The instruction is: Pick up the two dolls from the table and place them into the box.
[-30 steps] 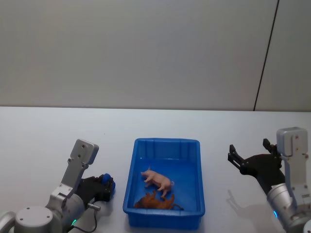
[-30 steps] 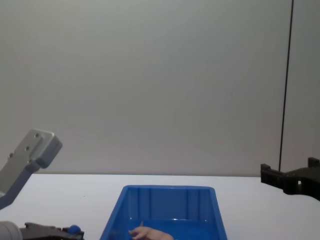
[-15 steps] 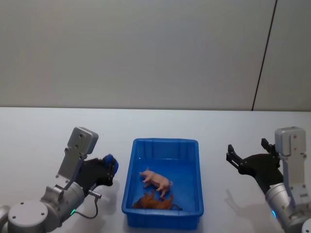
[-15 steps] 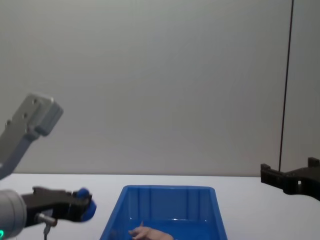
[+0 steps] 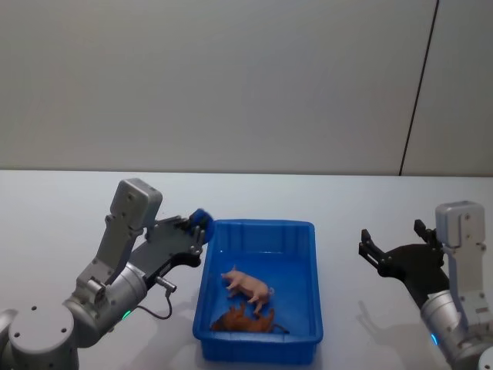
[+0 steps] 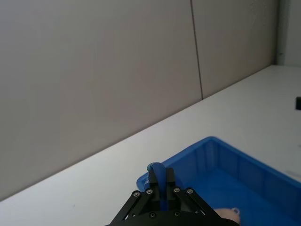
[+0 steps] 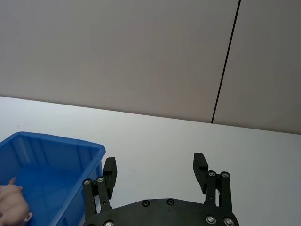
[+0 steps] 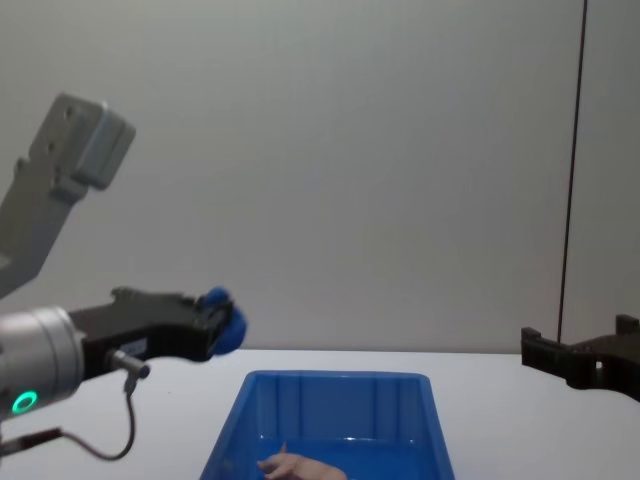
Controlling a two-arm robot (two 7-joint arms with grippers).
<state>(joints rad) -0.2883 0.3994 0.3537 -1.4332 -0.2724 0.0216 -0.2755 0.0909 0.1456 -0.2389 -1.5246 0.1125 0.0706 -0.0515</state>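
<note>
The box [image 5: 262, 297] sits mid-bench [image 5: 46, 223], with both dolls inside — the pig [image 5: 250, 286] at its middle, the shaggy one [image 5: 245, 321] just nearer the robot, against the near wall. The left gripper [image 5: 197, 229] hangs over the box's far-left corner, a blue object between its fingers; the right gripper [image 5: 394, 245] is well off to the box's right

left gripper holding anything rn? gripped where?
Yes: the left gripper pinches a small blue object between its fingertips, above the box's left rim. Right gripper is open, holding nothing.
</note>
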